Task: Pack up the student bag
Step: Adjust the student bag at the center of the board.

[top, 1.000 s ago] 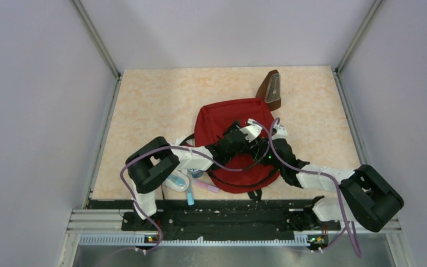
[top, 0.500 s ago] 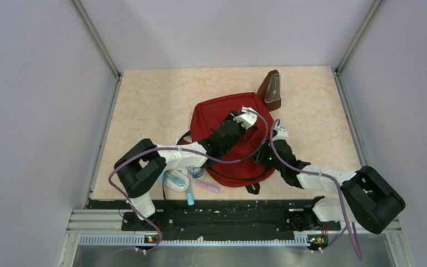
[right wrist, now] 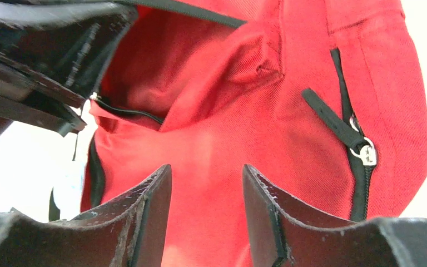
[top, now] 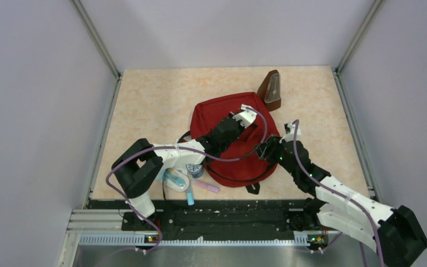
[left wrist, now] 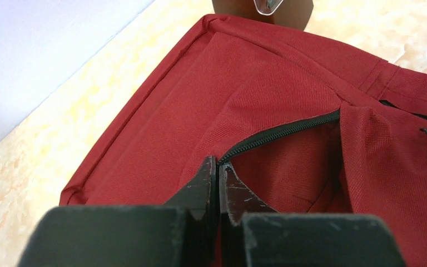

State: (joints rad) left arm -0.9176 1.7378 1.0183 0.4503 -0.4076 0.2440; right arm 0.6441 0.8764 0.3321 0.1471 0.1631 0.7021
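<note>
Fingertips of L gripper pressed together at near end of zipper; R gripper fingers apart over red cloth. Blue marker at near edge by L arm. Student bag mid-table, long axis near–far, strap tab nearest; bare table to L and R. Metronome just beside far-R corner. Vs 1 s earlier: L fingers closed, R fingers opened wider.

Left pincer extended forward and pressed closed, right pincer near it with jaws apart
</note>
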